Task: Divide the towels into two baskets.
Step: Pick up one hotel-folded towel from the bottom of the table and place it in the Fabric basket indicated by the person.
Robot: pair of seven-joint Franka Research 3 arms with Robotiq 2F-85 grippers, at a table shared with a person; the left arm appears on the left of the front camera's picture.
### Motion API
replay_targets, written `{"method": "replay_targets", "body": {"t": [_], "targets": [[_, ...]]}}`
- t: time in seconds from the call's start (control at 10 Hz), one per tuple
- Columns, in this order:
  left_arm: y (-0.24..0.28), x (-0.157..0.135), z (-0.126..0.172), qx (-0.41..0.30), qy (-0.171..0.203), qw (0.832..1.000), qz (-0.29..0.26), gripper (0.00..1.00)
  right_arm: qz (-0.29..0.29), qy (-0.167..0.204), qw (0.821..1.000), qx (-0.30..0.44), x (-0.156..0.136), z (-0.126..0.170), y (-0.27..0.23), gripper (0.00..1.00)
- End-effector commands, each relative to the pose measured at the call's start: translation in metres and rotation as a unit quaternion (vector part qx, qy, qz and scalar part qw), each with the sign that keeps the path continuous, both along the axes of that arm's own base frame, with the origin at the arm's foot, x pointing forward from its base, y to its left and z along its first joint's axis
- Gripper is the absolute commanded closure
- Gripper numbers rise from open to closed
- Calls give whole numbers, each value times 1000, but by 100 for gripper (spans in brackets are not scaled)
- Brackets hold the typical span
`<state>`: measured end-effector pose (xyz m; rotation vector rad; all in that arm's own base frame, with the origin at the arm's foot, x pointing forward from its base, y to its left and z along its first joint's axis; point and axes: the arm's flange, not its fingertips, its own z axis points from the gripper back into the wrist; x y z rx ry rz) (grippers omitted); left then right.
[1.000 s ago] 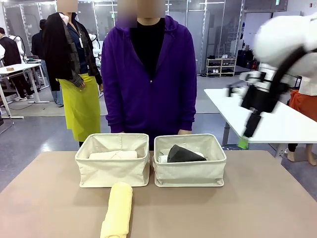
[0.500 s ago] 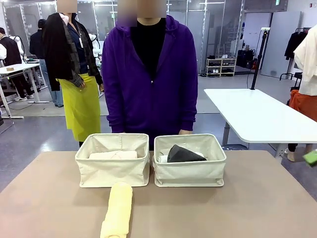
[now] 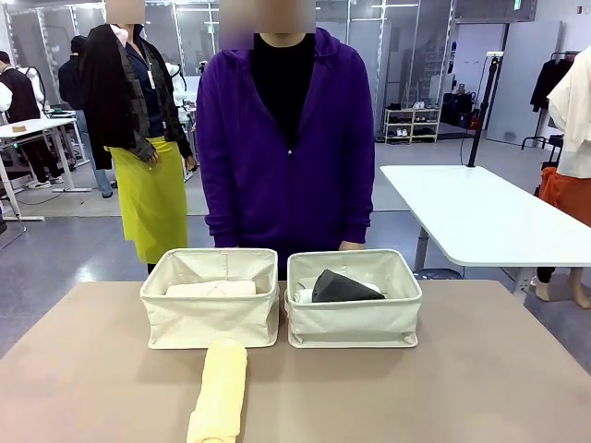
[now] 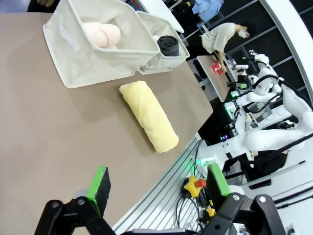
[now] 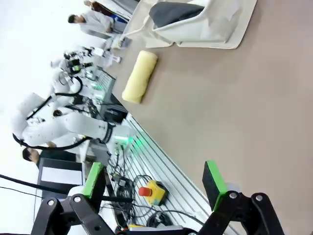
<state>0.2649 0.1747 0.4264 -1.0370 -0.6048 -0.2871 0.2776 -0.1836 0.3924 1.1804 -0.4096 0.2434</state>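
Two cream baskets stand side by side on the far half of the table. The left basket [image 3: 210, 321] [image 4: 98, 63] holds the pale pink towel [image 3: 211, 288] [image 4: 101, 34]. The right basket [image 3: 354, 323] [image 5: 210, 27] holds the dark grey towel [image 3: 343, 287] [image 4: 168, 45] [image 5: 176, 12], with a bit of the white towel [image 3: 302, 296] beside it. In front of the left basket, the yellow towel [image 3: 220, 392] [image 4: 149, 116] [image 5: 140, 76] lies on the table. My left gripper [image 4: 159, 188] and right gripper [image 5: 153, 178] both hang open and empty, back past the table's near edge.
A person in a purple hoodie [image 3: 284, 138] stands close behind the baskets. A control box with a red button [image 4: 195, 185] [image 5: 151, 190] and cables lie below the table's near edge. Brown tabletop [image 3: 443, 388] spreads to the right of the yellow towel.
One second ago my right arm hung at the upper right of the front view; it has since swung out of that picture. The towels and baskets have not moved.
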Motion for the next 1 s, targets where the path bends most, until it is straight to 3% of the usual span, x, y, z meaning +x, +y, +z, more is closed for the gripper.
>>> {"method": "replay_targets", "body": {"t": [0.0, 0.2, 0.9], "targets": [[2, -2, 1, 2, -1, 1000, -1, 0, -22, -28, 999, 27, -14, -11, 0, 0], [2, -2, 1, 2, -1, 1000, -1, 0, -12, -2, 1000, 17, -11, -13, -1, 0], [2, -2, 1, 2, -1, 1000, -1, 0, -12, -2, 1000, 17, -11, -13, -1, 0]]}}
